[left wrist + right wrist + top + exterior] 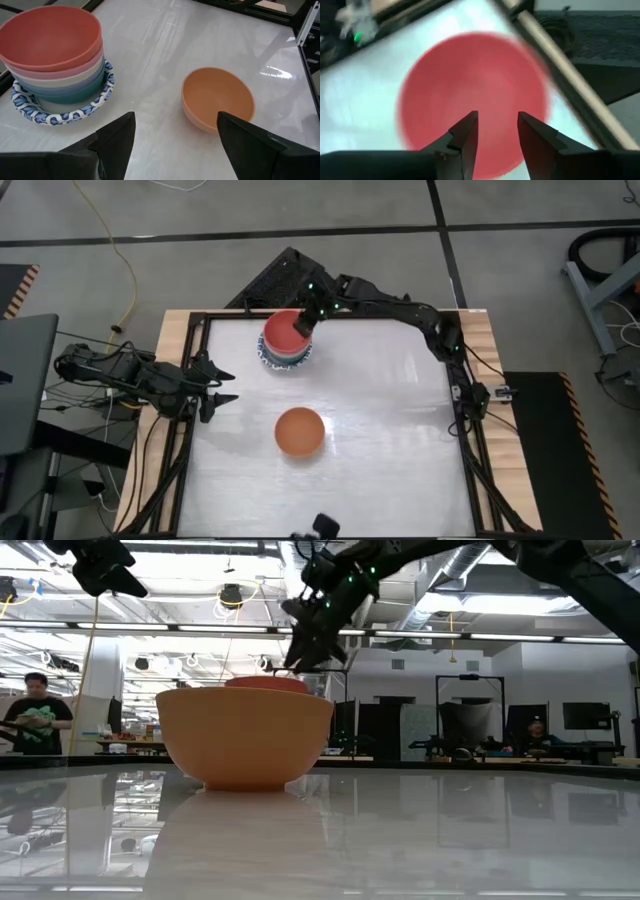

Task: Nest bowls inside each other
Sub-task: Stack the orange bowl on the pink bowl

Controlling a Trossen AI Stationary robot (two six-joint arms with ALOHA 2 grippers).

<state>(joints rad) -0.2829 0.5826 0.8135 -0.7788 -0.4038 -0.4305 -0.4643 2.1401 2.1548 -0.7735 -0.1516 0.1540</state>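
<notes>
A stack of several nested bowls [288, 348] stands near the table's far edge. A red bowl [50, 37] is on top, and a white bowl with a blue patterned rim [60, 112] is at the bottom, resting on the table. An orange bowl [299, 431] stands alone and upright at the table's middle. My right gripper [497, 125] hovers open just above the red bowl's [470, 85] far right rim, with nothing between its fingers. My left gripper [175, 135] waits open at the table's left edge, raised above it and pointing toward the orange bowl [217, 97].
A black frame rail [330, 313] runs around the table, close behind the stack. The white tabletop [400, 410] spreads out to the right of the orange bowl and in front of it. In the low view, people [35, 710] show in the room beyond the table.
</notes>
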